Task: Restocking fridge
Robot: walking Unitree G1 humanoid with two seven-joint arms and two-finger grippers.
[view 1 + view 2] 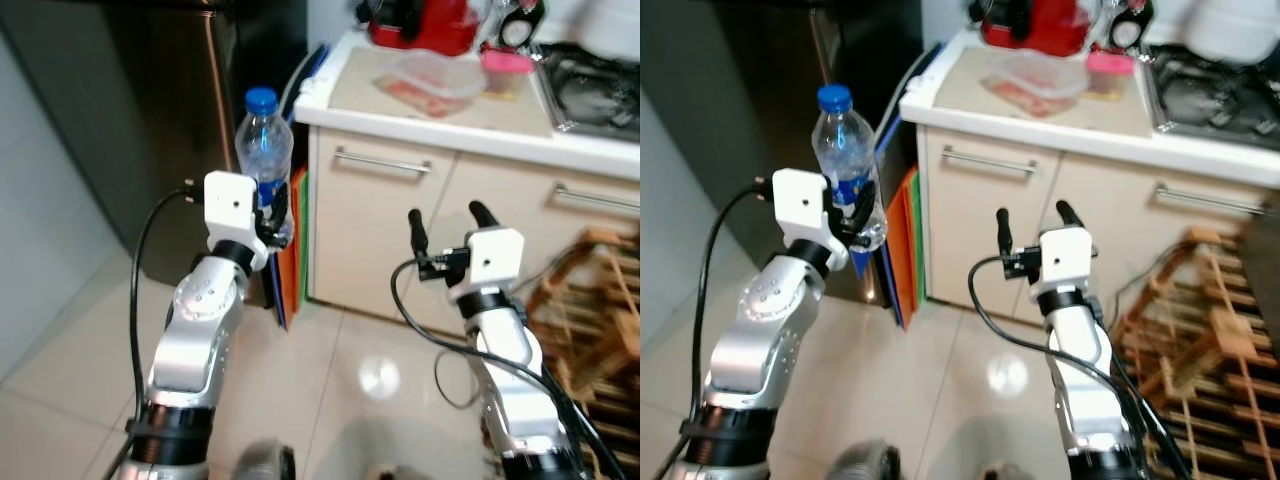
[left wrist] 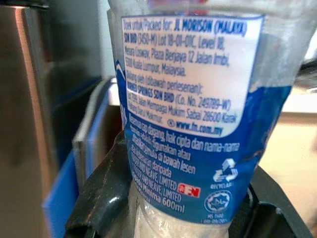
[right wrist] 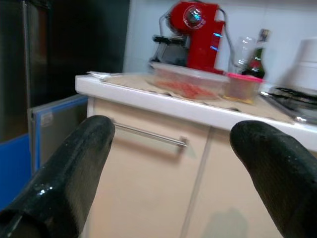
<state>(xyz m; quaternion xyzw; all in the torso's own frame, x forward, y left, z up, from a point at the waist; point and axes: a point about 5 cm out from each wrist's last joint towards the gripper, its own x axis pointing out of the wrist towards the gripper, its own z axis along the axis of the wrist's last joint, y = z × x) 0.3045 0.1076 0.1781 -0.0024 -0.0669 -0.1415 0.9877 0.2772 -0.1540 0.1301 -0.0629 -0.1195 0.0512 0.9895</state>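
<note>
At the far left of the head view you have the fridge (image 1: 150,120), a dark steel front filling the upper left corner. Just right of it, centre left of the frame, your left gripper (image 1: 275,215) is raised and its jaws are clamped on the lower part of the bottle (image 1: 264,140), which stands upright with its blue cap on top. The left wrist view has the bottle's blue and white label (image 2: 198,99) right up against the lens, with a black finger (image 2: 101,198) pressed to either side of it. Behind the bottle, in the gap between fridge and cabinet (image 1: 380,230), some flat orange and blue folders (image 1: 295,250) stand on edge.

Moving right, the cream cabinet carries a white counter (image 1: 450,120) across the upper right (a red machine (image 1: 420,25), a clear tray (image 1: 435,80) and a pink-lidded tub (image 1: 505,65) sit on it). Your right gripper (image 1: 445,225) is held up in front of the cabinet doors, lower centre right, jaws wide apart and holding nothing. At the far right edge, a wooden rack (image 1: 590,320) stands on the pale tiled floor (image 1: 330,370).
</note>
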